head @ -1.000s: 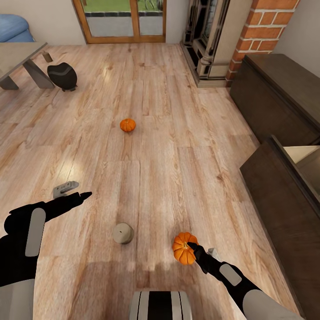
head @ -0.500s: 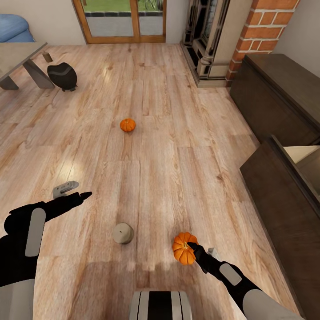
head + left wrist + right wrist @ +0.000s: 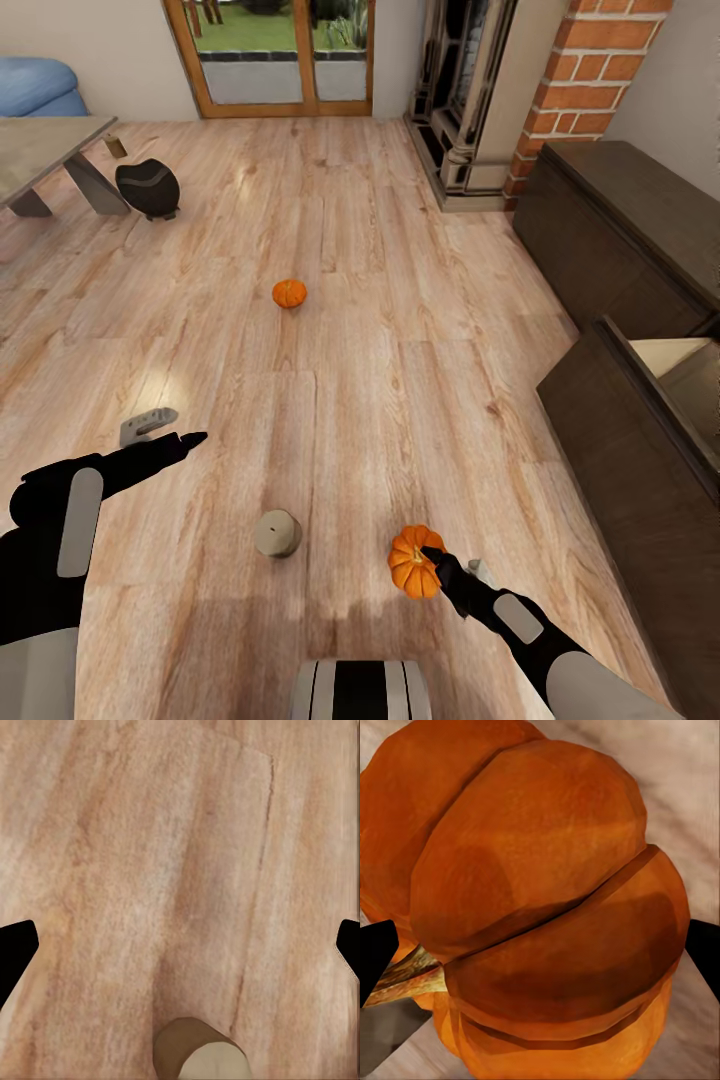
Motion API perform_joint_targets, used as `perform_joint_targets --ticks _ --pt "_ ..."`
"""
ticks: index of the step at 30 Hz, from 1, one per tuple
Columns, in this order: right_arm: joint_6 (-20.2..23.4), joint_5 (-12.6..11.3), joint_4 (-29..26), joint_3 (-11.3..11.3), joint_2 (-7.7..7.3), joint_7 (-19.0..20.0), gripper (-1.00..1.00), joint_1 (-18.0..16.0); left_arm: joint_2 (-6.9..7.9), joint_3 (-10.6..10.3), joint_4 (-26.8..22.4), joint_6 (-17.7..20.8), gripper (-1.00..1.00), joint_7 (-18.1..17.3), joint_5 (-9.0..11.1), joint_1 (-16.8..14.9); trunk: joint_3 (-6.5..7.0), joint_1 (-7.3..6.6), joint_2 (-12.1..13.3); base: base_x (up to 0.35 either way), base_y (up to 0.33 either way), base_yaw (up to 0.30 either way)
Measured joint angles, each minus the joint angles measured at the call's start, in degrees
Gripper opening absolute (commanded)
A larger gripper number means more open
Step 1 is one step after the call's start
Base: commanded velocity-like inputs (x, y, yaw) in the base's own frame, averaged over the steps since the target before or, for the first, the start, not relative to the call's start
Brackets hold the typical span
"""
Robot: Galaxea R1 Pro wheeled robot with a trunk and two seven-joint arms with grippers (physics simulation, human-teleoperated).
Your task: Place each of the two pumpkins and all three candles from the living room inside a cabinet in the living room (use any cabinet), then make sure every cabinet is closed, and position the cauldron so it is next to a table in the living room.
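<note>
One orange pumpkin [image 3: 413, 560] sits between the fingers of my right gripper [image 3: 447, 566], low over the wood floor; it bulks large in the right wrist view as ribbed orange pumpkin [image 3: 547, 907] with black fingertips [image 3: 375, 964] on either side. The other pumpkin [image 3: 289, 293] rests on the floor farther ahead. A cream candle [image 3: 277, 533] stands upright between my arms, also in the left wrist view as candle [image 3: 202, 1059]. My left gripper [image 3: 165, 432] hangs open above bare floor. The dark cabinet [image 3: 620, 230] stands at the right with a drawer [image 3: 690, 358] pulled out. The black cauldron [image 3: 148, 187] sits beside a table [image 3: 40, 140].
A brick fireplace column [image 3: 585, 80] and its dark hearth surround stand at the back right. A glass door with a wood frame [image 3: 270, 60] closes the far wall. A blue sofa [image 3: 35, 85] is at the far left. Open wood floor spreads across the middle.
The whole head view has shifted, far things sliding down in the picture, so the camera moved. Both arms and the held pumpkin keep their places in the picture.
</note>
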Motion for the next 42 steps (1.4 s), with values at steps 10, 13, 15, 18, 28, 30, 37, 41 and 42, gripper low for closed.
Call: perform_joint_targets --ticks 10,13,15,18,28,30,37,41,42 --pt "0.14 -0.06 -1.41 -0.01 -0.13 0.25 -1.00 0.07 -0.06 0.00 0.02 0.04 1.00 0.03 0.00 0.00 2.22 -0.26 0.13 0.000 0.000 0.000" --pt "0.09 -0.11 -1.52 -0.05 -0.32 1.62 -1.00 0.08 -0.01 0.00 0.03 0.04 1.00 0.04 -0.01 0.00 2.88 -0.34 0.17 0.000 0.000 0.000" --pt "0.05 -0.07 -1.55 -0.11 -0.45 2.87 -1.00 0.08 0.03 0.00 0.03 0.16 1.00 0.04 0.00 0.00 3.33 -0.39 0.20 0.000 0.000 0.000" --pt "0.10 -0.01 -1.55 -0.10 -0.56 3.86 -1.00 0.09 0.05 0.00 0.01 0.95 1.00 0.04 0.00 0.00 3.99 -0.46 0.24 0.000 0.000 0.000" --pt "0.03 0.01 -1.55 -0.16 -0.62 4.51 -1.00 0.09 0.07 0.01 0.02 2.20 1.00 0.04 0.00 0.00 6.21 -0.72 0.38 0.000 0.000 0.000" --pt "0.06 0.01 -1.55 -0.15 -0.63 4.50 -1.00 0.09 0.05 0.00 0.02 2.22 1.00 0.04 0.01 0.00 6.65 -0.77 0.40 0.000 0.000 0.000" --pt "0.15 0.01 -1.55 -0.15 -0.64 4.48 -1.00 0.09 0.06 0.01 -0.02 2.24 1.00 0.04 0.00 0.00 8.20 -0.95 0.50 0.000 0.000 0.000" --pt "0.13 -0.02 -1.50 -0.25 -0.64 4.48 -1.00 0.09 0.07 0.01 -0.05 2.24 1.00 0.04 0.01 0.00 9.09 -1.05 0.55 -0.037 0.000 0.000" --pt "0.12 -0.01 -1.51 -0.23 -0.64 4.48 -1.00 0.09 0.07 0.02 -0.05 2.24 1.00 0.04 0.00 0.00 9.31 -1.07 0.56 -0.180 0.000 0.000"
